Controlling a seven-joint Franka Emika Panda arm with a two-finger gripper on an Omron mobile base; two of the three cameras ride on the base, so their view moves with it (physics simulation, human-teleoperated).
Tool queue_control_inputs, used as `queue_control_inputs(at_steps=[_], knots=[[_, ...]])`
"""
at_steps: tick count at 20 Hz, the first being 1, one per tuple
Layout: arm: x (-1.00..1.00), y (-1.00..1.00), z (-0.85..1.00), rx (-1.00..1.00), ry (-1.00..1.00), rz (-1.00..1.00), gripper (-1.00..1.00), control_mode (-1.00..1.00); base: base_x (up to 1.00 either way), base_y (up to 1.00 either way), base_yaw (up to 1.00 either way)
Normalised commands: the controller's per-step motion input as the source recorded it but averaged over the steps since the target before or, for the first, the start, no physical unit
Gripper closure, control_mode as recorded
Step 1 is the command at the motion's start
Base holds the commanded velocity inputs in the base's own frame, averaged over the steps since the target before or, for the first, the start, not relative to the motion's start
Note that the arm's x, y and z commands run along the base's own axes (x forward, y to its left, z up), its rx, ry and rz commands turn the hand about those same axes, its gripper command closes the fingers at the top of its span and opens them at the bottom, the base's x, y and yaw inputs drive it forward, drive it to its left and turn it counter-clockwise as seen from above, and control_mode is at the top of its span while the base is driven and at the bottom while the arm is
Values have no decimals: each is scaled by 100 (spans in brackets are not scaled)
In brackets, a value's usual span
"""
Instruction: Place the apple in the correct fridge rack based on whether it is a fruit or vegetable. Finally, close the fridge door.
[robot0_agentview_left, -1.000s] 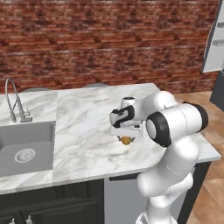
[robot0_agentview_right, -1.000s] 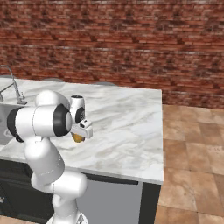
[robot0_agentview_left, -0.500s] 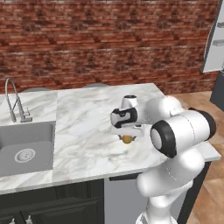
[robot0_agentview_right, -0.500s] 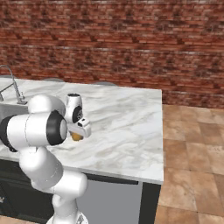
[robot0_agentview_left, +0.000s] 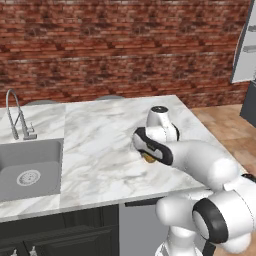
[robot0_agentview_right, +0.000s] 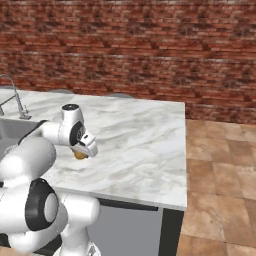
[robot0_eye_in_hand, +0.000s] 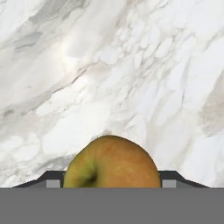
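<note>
The apple sits between the gripper's two dark tips in the hand view, low against the marble worktop; the tips flank it closely on both sides, so the gripper looks closed on it, and the apple is lifted clear of the stone.

Going left to right in the left base view: a sink with its tap is let into the worktop at the far left, then bare marble, then the arm bent down over the worktop's right part with a sliver of the yellow-orange apple showing under the hand. At the upper right edge stands a pale panel with small ledges, probably the open fridge door, cut off by the frame. In the right base view the apple peeks out beneath the gripper, near the worktop's front edge.

The step in hand is judged to be the pick-up, early in the task: the fruit is grasped and already being carried, drawn back toward the robot. The next move calls for drawing the lifted apple further back, then a turn toward the fridge on the right, which likely needs the base to drive.

The fingers themselves are mostly hidden behind the hand in both base views. The fridge's inside and its rack are out of frame, so which shelf is right cannot be judged from here.
</note>
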Motion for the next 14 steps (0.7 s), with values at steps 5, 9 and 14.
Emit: queue_control_inputs(at_steps=[5,9,14], knots=[[-43,-6,87,0,-17,-1,100,-100,0,0,0],[-42,-22,77,1,-19,0,100,-100,0,0,0],[-6,-13,10,2,0,-1,100,-100,0,0,0]])
